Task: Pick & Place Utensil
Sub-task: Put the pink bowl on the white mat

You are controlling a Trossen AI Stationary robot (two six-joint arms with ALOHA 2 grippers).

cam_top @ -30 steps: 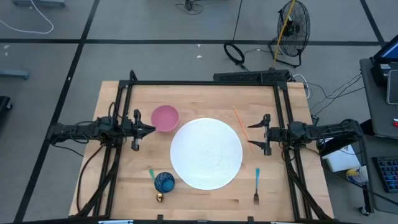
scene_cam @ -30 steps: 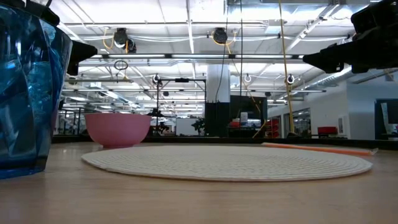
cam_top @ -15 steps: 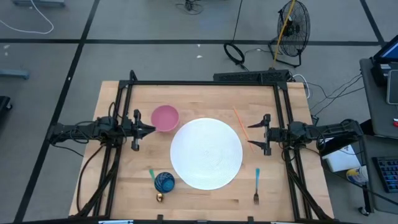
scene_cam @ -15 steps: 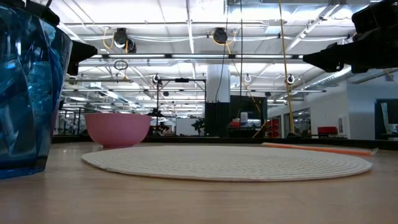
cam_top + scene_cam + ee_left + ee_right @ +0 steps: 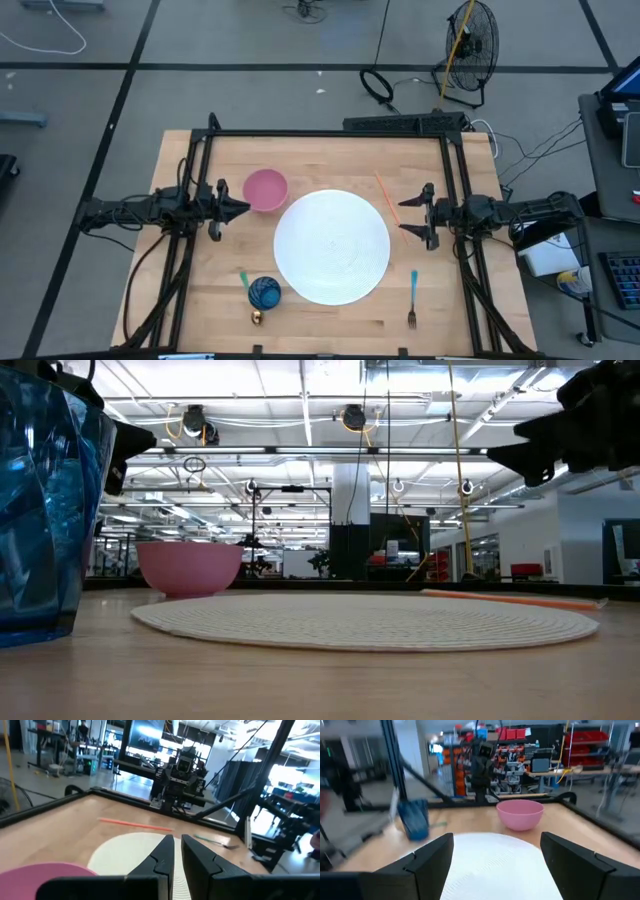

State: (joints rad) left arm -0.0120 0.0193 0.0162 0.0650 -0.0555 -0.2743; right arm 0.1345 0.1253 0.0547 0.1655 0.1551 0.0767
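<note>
The teal-handled metal fork lies flat on the wooden desk in the lower right of the high view, just off the right edge of the round white woven placemat, its long axis running nearly straight up and down the frame with the tines toward the bottom edge. It sits below the right gripper, which hovers at the placemat's right edge, so the right arm is plainly the nearer one and would have to swing toward the lower edge of the frame to reach it. The right fingers stand wide apart and hold nothing. The left gripper hangs at the middle left beside the pink plastic bowl, its fingers nearly together with a thin gap, empty. A thin orange straw lies just left of the right gripper, and a blue faceted glass cup stands at the lower left.
</note>
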